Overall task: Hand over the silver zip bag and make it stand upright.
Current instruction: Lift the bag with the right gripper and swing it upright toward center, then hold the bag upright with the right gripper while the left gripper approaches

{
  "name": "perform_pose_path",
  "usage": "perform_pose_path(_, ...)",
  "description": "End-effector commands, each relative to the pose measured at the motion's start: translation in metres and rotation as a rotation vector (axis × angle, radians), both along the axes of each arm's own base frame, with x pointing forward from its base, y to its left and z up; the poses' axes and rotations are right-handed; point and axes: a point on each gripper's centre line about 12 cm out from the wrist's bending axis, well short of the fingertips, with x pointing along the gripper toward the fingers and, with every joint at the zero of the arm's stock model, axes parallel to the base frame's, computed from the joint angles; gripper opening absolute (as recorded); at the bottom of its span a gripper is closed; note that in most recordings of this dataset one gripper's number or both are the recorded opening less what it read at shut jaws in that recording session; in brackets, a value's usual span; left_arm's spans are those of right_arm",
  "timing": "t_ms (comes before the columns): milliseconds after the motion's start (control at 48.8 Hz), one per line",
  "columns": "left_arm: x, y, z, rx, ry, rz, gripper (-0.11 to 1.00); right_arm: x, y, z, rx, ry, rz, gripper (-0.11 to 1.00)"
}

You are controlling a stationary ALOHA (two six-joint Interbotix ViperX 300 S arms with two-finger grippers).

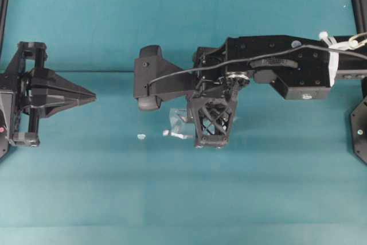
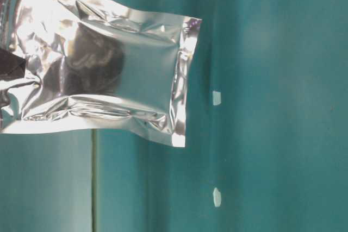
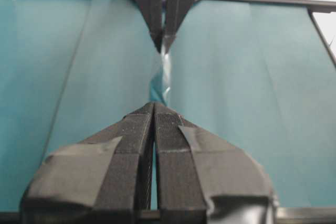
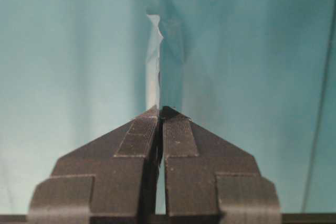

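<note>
The silver zip bag [image 2: 109, 63] hangs broadside in the table-level view, crinkled and shiny with a darker centre. My right gripper [image 4: 159, 109] is shut on its top edge and points down at the table. From the right wrist the bag [image 4: 156, 66] shows edge-on as a thin strip running away from the fingertips. In the left wrist view the right gripper [image 3: 163, 45] and the edge-on bag [image 3: 166, 72] are straight ahead. From overhead only part of the bag [image 1: 179, 121] shows beside the right arm [image 1: 275, 61], which hides its fingertips. My left gripper [image 1: 93, 97] [image 3: 154, 106] is shut and empty, well to the left.
Two white specks [image 1: 140, 136] [image 1: 166, 133] lie on the teal cloth [image 1: 183, 199] left of the bag, and both specks [image 2: 216, 98] [image 2: 216, 196] also show at table level. Black frame posts [image 1: 4, 4] stand at the back corners.
</note>
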Motion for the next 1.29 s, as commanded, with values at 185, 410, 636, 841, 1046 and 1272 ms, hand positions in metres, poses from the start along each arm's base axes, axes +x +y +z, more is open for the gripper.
perform_pose_path(185,-0.003,0.004,0.004,0.0,-0.02,0.019,0.0,0.008,0.002,0.011,-0.022,-0.039,0.025,0.01)
perform_pose_path(410,-0.003,0.009,0.0,-0.05,-0.009,0.047,0.0,0.02,0.005,0.006,-0.066,-0.034,0.059,0.01)
perform_pose_path(636,-0.005,0.009,-0.006,-0.078,-0.001,0.051,0.0,0.021,0.007,-0.007,-0.08,0.028,0.103,0.01)
perform_pose_path(841,-0.005,0.009,-0.01,-0.084,0.01,0.052,0.02,0.023,0.006,-0.011,-0.08,0.032,0.101,0.01)
perform_pose_path(1046,-0.003,0.009,-0.022,-0.087,0.049,0.054,0.49,0.026,0.006,-0.013,-0.082,0.018,0.099,0.01)
perform_pose_path(1272,0.007,0.01,-0.049,-0.12,0.142,0.062,0.9,0.029,0.006,-0.015,-0.082,0.009,0.099,0.01)
